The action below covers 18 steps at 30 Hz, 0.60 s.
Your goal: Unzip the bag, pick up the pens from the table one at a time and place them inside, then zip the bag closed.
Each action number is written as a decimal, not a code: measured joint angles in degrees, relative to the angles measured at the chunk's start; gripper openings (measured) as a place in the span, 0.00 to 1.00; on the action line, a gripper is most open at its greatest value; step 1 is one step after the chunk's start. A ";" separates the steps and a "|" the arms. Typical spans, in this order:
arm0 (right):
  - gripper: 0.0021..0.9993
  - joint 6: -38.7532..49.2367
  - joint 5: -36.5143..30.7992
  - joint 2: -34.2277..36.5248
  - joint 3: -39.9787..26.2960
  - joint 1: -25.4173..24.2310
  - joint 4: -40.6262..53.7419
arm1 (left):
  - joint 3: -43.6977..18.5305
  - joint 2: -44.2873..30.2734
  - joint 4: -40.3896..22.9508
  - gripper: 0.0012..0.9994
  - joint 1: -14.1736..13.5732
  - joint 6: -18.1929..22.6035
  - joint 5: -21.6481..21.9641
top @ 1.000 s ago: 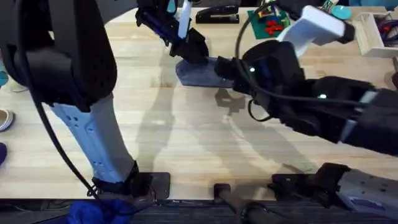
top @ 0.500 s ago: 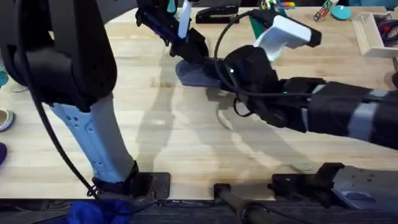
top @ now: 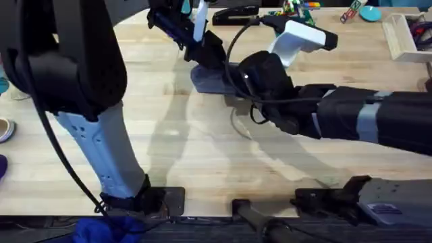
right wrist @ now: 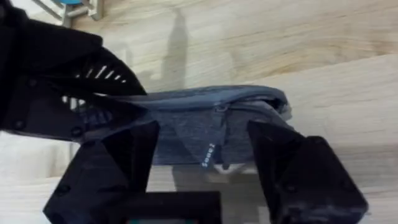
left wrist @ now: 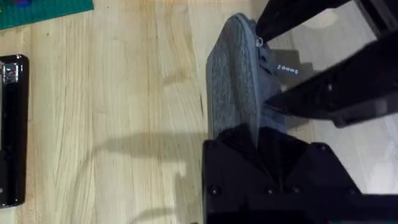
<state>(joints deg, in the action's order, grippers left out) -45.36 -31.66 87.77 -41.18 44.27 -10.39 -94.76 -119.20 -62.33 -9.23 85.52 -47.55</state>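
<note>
Vs. a second ago, the right arm has swung further toward the table's far middle: its white wrist housing sat right of center then and is closer to the bag (top: 210,79) now, and the forearm lies lower and flatter across the table (top: 169,142). The left arm and bag look unchanged.

The blue-grey bag lies on the pale wood at the far middle, w/ a black stapler (top: 235,14) well beyond it near the far edge. The left gripper (top: 212,57) comes down on the bag's far-left end; in the left wrist view its black body covers that end, and the fabric looks pinched between the fingers, so it appears clamped on the bag (left wrist: 239,81). The right gripper (right wrist: 202,162) is at the bag's other side, fingers (right wrist: 127,158) spread fairly wide w/ the bag (right wrist: 205,124) lying crosswise between them. A small label tab and the zipper line show between the two fingers; whether the tips touch the fabric can't be told.

Left arm: upright from its base at lower left, white link rising, upper links dark and large near the camera, reaching fwd. Right arm: stretched low from lower right toward the middle, cable looping over the wrist.
</note>
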 joint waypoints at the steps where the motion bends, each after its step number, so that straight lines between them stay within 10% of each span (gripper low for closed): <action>1: 0.76 -0.02 -0.02 0.11 -0.01 -0.11 0.04 | 0.00 0.00 0.00 0.04 0.00 0.00 0.02; 18: 0.21 0.42 -0.46 0.33 0.01 -0.57 0.02 | 0.00 0.00 0.02 0.04 0.00 0.00 0.28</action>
<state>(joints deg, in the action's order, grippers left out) -44.95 -32.12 88.09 -41.17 43.70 -10.37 -94.76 -119.20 -62.30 -9.23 85.52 -47.27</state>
